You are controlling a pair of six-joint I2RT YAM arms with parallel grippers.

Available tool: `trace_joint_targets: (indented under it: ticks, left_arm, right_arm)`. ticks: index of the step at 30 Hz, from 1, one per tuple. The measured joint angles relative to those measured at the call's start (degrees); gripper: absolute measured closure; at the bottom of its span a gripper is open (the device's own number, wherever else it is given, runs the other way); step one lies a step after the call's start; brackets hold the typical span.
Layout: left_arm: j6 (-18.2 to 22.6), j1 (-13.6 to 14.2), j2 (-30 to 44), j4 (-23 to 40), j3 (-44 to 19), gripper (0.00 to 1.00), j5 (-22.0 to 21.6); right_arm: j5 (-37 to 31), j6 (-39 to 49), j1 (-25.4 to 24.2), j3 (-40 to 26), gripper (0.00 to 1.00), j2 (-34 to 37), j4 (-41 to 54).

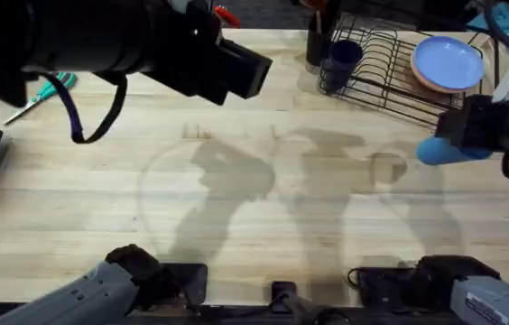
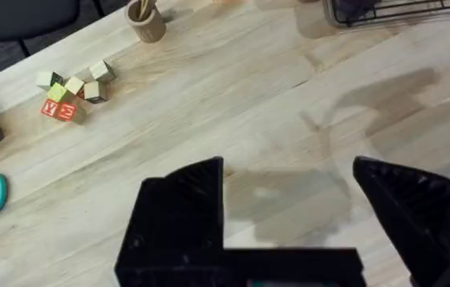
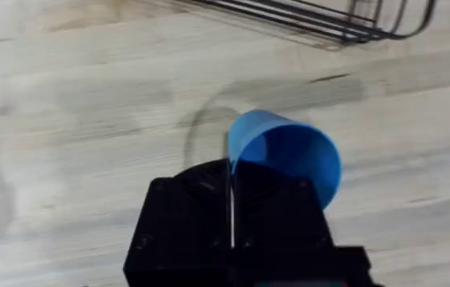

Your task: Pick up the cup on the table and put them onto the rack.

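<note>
1. Two cups show: a dark navy cup (image 1: 341, 56) and a light sky blue cup (image 3: 289, 154).
2. There is one black wire rack (image 1: 390, 68), holding one light blue plate (image 1: 448, 61); the navy cup stands upright at the rack's end farthest from the plate.
3. The sky blue cup is plain smooth plastic and lies tilted, its long axis roughly level.
4. The right gripper (image 3: 231, 195) is clamped on its rim, in front of the rack, above the table (image 1: 236, 181).
5. The left gripper (image 2: 289, 199) has its fingers apart, holding nothing.
</note>
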State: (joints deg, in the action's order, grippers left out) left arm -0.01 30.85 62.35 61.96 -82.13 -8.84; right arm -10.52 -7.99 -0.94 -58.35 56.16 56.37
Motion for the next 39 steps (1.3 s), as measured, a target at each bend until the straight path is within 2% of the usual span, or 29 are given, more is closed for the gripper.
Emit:
trace_joint_targets:
  ticks: [11, 16, 19, 20, 21, 22, 23, 31, 39]
  left_arm:
    - [0.0, 0.0, 0.0, 0.0, 0.0, 0.007, 0.0]
    - [0.0, 0.0, 0.0, 0.0, 0.0, 0.007, 0.0]
    - [0.0, 0.0, 0.0, 0.0, 0.0, 0.008, 0.0]
    - [0.0, 0.0, 0.0, 0.0, 0.0, 0.007, 0.0]
    - [0.0, 0.0, 0.0, 0.0, 0.0, 0.008, 0.0]
    - [0.0, 0.0, 0.0, 0.0, 0.0, 0.007, 0.0]
    - [0.0, 0.0, 0.0, 0.0, 0.0, 0.008, 0.0]
    - [0.0, 0.0, 0.0, 0.0, 0.0, 0.008, 0.0]
    - [0.0, 0.0, 0.0, 0.0, 0.0, 0.007, 0.0]
  right_arm:
    - [2.8, -0.6, 4.7, -0.2, 0.971, -0.2, -2.6]
    - [2.9, -0.6, 6.4, -3.6, 0.971, 3.1, -2.6]
    - [2.9, -0.6, 7.1, -7.1, 0.972, 6.3, -2.7]
    - [2.9, -0.4, 7.4, -11.1, 0.971, 10.1, -2.8]
    - [2.9, -0.3, 7.4, -12.5, 0.972, 11.5, -2.8]
    - [2.9, 0.2, 7.4, -16.5, 0.971, 15.4, -2.8]
    - [2.9, 2.5, 7.4, -25.5, 0.971, 23.8, -3.6]
    - [2.9, 6.9, 7.4, -36.6, 0.972, 34.1, -3.8]
    - [2.8, 8.5, 7.8, -42.6, 0.972, 37.7, -8.0]
